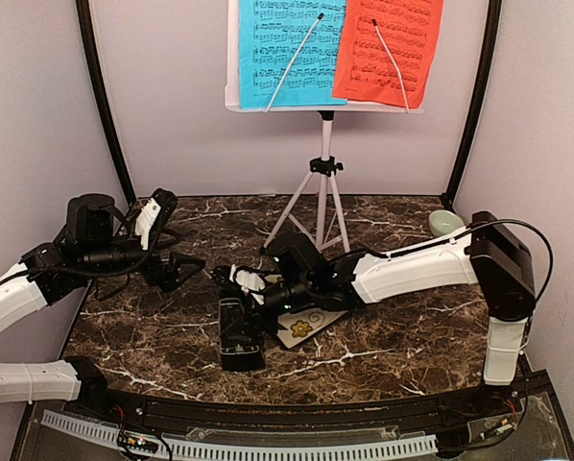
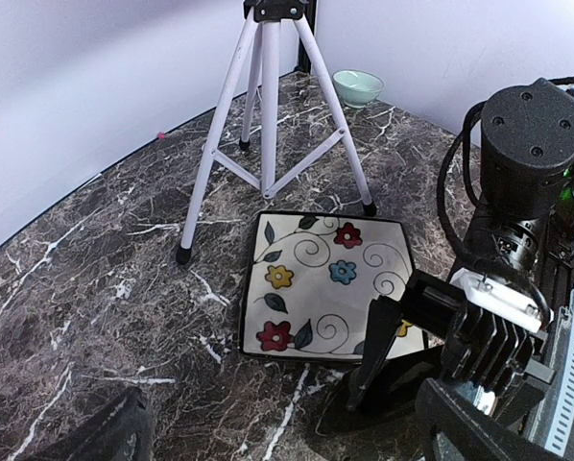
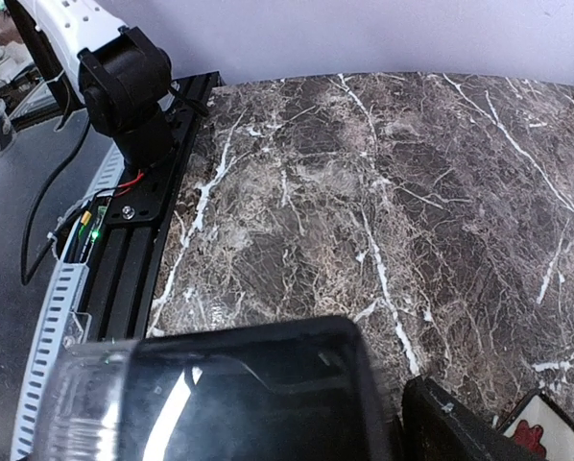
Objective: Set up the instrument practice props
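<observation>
The small black pyramid-shaped metronome (image 1: 241, 338) is low on the dark marble table (image 1: 412, 327). It is in front of the stand's legs and just beside the left edge of the square tile with painted flowers (image 1: 306, 327). I cannot tell if its bottom is flat on the table.

The right gripper (image 1: 241, 293) reaches across from the right side and comes down on the metronome's top. Its fingers look pressed on the metronome, pinching it. In the right wrist view the black body fills the bottom of the picture, right by one finger (image 3: 450, 423).

The step in hand looks like setting the metronome down. To do it well, the base should sit flat on bare marble and not on the tile's edge, or it may rock. It is tall with a narrow top, so it could tip. The fingers should open slowly and then lift straight up.

Behind it is the white music stand on a tripod (image 1: 321, 206). The blue music sheet (image 1: 287, 53) and the red music sheet (image 1: 388, 48) are already on it, side by side. The arm should stay clear of the tripod's legs.

The left gripper (image 1: 186, 267) hangs off to the left, well apart from the metronome. I cannot tell if its fingers are spread or closed.
</observation>
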`<action>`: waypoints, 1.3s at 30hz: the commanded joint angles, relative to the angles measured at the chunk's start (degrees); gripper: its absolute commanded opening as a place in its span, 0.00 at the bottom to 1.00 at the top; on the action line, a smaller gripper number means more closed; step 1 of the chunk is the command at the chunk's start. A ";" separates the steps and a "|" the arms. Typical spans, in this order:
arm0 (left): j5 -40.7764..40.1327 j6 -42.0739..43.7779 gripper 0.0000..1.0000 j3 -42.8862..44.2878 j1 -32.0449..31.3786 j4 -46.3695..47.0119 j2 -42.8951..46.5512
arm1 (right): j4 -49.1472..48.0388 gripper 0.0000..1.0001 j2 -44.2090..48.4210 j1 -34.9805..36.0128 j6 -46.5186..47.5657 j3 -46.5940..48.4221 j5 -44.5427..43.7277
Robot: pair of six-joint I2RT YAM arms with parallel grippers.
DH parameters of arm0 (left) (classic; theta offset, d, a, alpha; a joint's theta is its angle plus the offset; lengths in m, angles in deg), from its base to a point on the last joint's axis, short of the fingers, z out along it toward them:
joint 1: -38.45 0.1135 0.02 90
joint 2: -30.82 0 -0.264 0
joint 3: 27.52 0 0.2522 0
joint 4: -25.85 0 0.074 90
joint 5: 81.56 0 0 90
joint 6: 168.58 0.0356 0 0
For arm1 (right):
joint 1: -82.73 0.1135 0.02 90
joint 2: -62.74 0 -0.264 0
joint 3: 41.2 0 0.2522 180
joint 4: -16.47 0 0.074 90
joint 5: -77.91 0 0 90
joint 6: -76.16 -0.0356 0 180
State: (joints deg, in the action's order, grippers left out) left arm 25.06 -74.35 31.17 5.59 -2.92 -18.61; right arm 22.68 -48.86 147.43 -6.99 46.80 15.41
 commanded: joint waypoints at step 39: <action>9.65 13.46 0.98 -2.50 -16.99 -0.75 2.72 | 2.34 0.21 45.37 -2.09 5.35 -13.71 7.34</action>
State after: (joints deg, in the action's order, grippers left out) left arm 35.10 -63.77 28.06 -9.01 -4.40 -16.80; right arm 26.61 -7.74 144.09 -3.25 31.37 19.46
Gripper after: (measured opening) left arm 0.917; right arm 0.731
